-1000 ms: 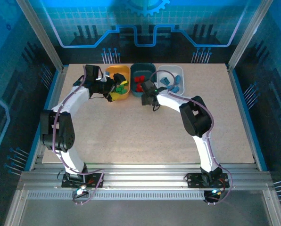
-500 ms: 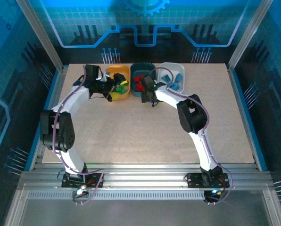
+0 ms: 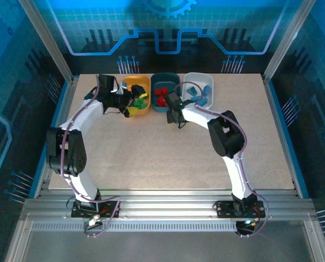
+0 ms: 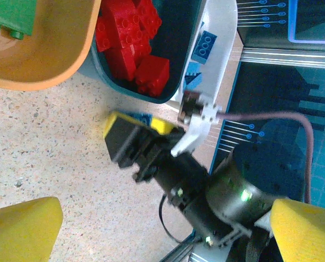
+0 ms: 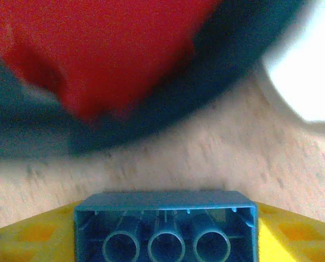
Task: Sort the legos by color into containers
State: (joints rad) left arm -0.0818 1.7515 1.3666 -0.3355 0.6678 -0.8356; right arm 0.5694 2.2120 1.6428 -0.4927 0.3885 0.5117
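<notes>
Blue brick: the blue brick (image 5: 165, 224) sits between the right fingers (image 5: 293, 234), hollow underside toward the wrist camera, low over the table (image 3: 151, 153) just in front of the teal tub (image 3: 165, 77).
Right fingers: partly closed, a yellow pad against each end of the brick. I take that for a grip, though I cannot tell whether the brick is off the table yet.
Why there: the brick lies outside every tub, so it has to be picked up before it can go with its own color.
Left fingers: the left fingers (image 4: 20, 229) are spread as wide as they go, with nothing between them. They hang by the orange tub (image 3: 136, 82), likely keeping out of the other arm's way.
Tubs: green bricks (image 3: 142, 98) lie in the orange tub, red bricks (image 3: 161, 95) in the teal one, and blue bricks (image 3: 200, 95) in the white tub (image 3: 198, 77).
Next move, as I judge it: lift and carry over to the white tub, next to the teal one.
Risk: the teal tub's near wall is close, so a low carry could clip it.
Progress: I see no other loose brick on the table, so the sorting looks nearly done.
</notes>
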